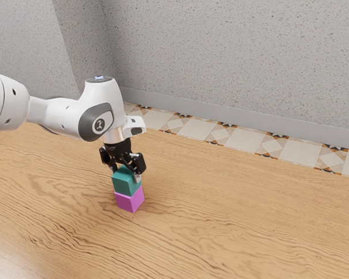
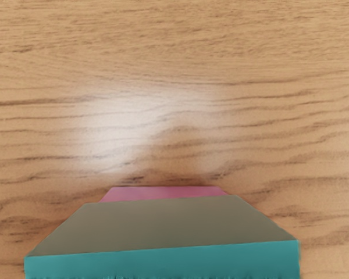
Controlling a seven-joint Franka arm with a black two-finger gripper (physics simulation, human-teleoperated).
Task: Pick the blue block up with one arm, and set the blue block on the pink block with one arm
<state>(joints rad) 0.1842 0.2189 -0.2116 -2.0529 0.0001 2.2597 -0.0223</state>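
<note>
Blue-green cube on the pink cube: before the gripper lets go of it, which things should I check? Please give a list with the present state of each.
1. Blue-green cube rests on pink cube: ok, their faces meet.
2. Cubes lined up: ok, though the upper one sits slightly toward the exterior view's left.
3. Black two-finger gripper closed on the upper cube from two sides: ok.
4. Pink cube flat on the wooden table: ok.
5. Contact along the hidden far edges: cannot tell.
</note>
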